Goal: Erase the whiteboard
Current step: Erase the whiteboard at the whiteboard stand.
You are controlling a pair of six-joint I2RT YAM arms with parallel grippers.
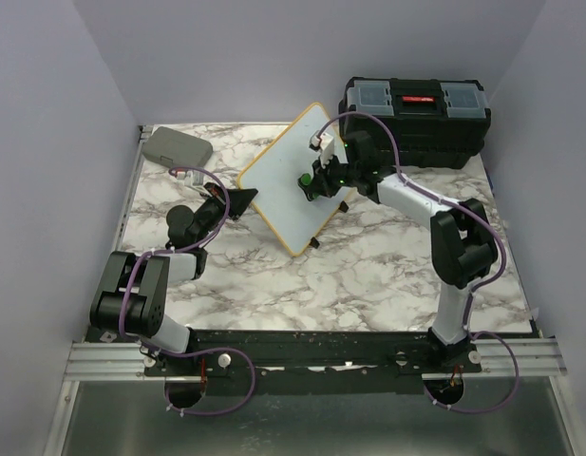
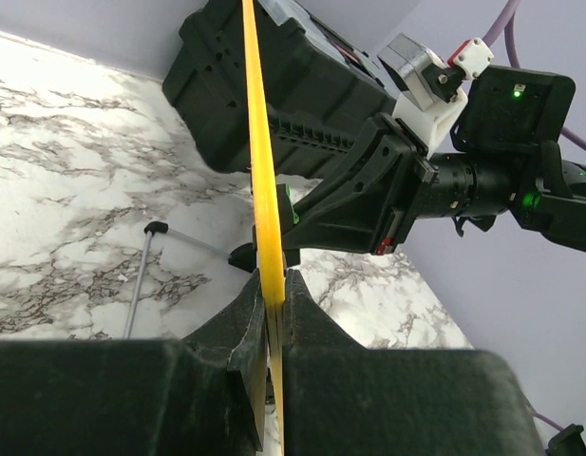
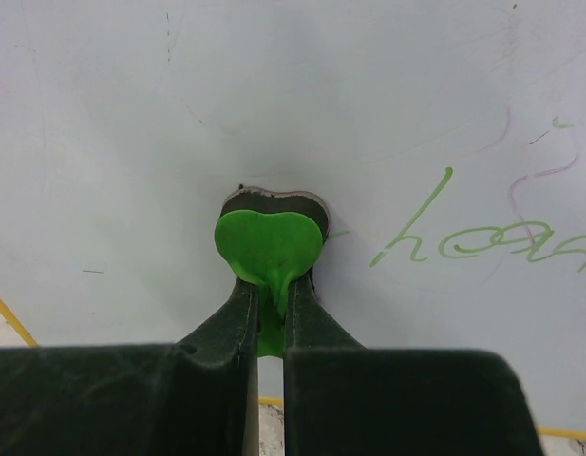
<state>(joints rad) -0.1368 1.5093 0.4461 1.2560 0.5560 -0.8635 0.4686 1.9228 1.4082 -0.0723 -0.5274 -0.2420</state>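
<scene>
1. We see soft, even light from overhead; the marble table (image 1: 368, 275) looks bright, with no glare.
2. Shadows are faint: a grey halo lies on the whiteboard (image 3: 131, 142) around the green heart-shaped piece (image 3: 269, 249).
3. Our wrist views turn dark and soft at the near edge.

Whiteboard (image 1: 278, 185): white face, thin yellow frame, upper centre of frame, turned corner-on and tilted, green handwriting on face.

lab test cell: plain walls (image 1: 55, 114), marbled table (image 1: 368, 275)
</scene>
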